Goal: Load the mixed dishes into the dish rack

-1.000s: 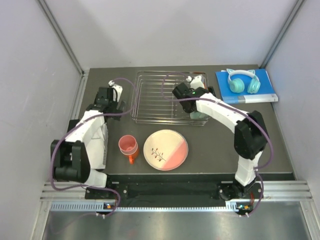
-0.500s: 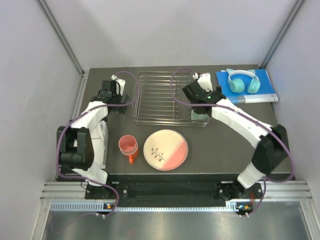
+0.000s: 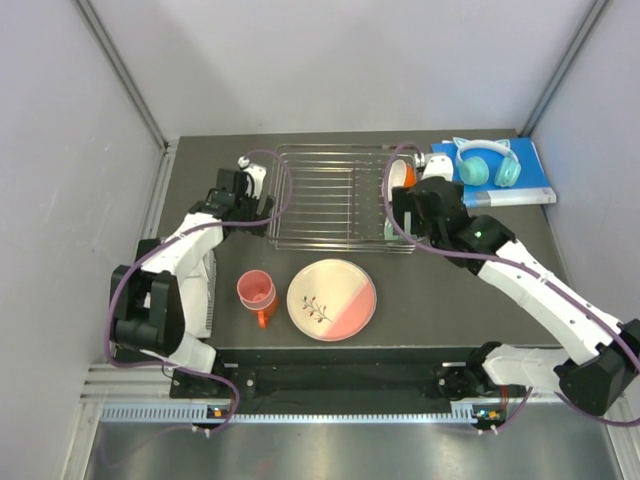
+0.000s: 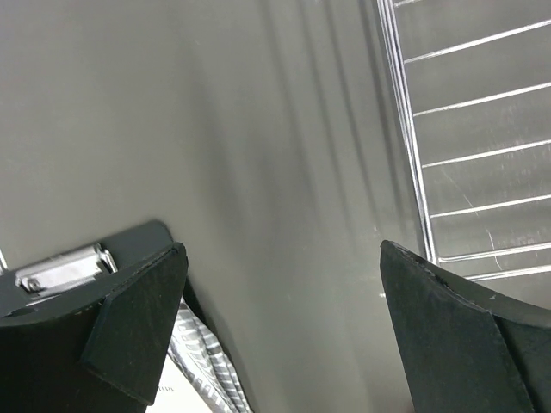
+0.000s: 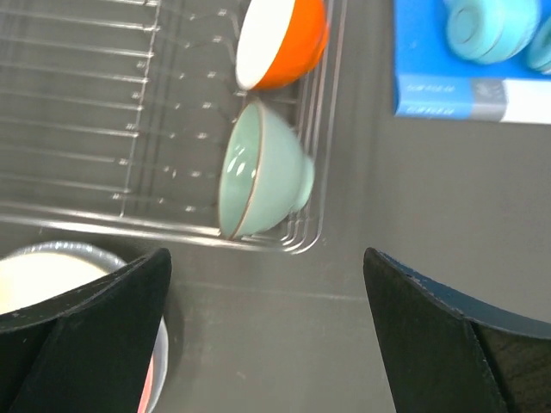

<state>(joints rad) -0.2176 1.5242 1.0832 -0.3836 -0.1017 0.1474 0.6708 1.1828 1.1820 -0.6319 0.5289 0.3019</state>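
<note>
I can read no word, number or brand anywhere. The blue book (image 5: 422,52), lying to the right of the dish rack (image 5: 103,103), has a short line of pale letters on its edge, but they are too blurred to read. To the left of the rack, beside my left pincer (image 4: 280,275), a striped paper (image 4: 202,370) shows some faint marks, also not readable.

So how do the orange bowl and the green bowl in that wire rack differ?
The orange bowl is white inside; the mint-green bowl is green inside and out. The orange bowl sits further back in the dish rack; the mint-green bowl is by its near right corner. Both stand on edge at the rack's right end, openings facing left.
</note>
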